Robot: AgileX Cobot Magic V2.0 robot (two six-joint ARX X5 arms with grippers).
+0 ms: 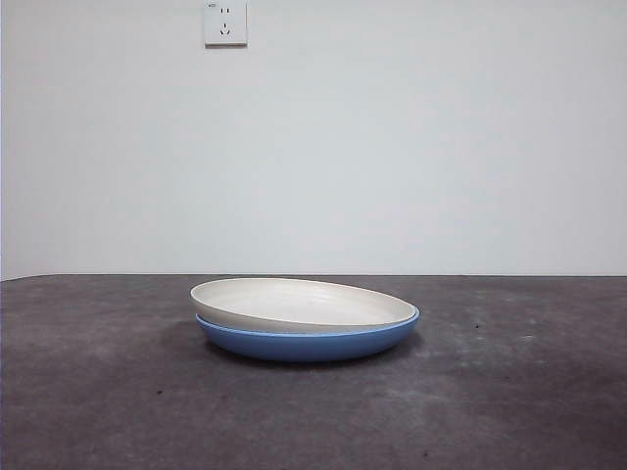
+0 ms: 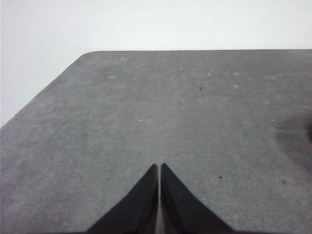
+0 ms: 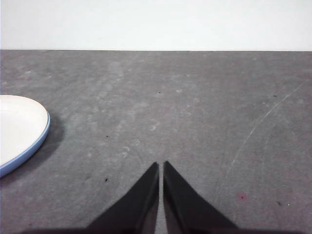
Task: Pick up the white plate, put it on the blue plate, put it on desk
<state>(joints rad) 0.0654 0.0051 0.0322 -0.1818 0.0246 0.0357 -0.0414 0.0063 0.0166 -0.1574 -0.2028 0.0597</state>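
Desk [image 1: 98,392] bare, no readable writing | white plate [image 1: 294,302] nested in blue plate [image 1: 304,343] | left tool [image 2: 159,168], right tool [image 3: 161,165] pressed together

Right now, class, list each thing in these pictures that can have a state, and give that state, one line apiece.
Round cream white plate: nested in the blue plate, slightly tilted.
Round glossy blue plate: resting on the desk, under the white plate.
Left gripper: shut, holding nothing.
Right gripper: shut, holding nothing.

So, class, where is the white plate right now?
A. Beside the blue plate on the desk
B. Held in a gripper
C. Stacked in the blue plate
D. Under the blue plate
C: the white plate sits nested in the blue plate on the desk, with neither gripper touching it.
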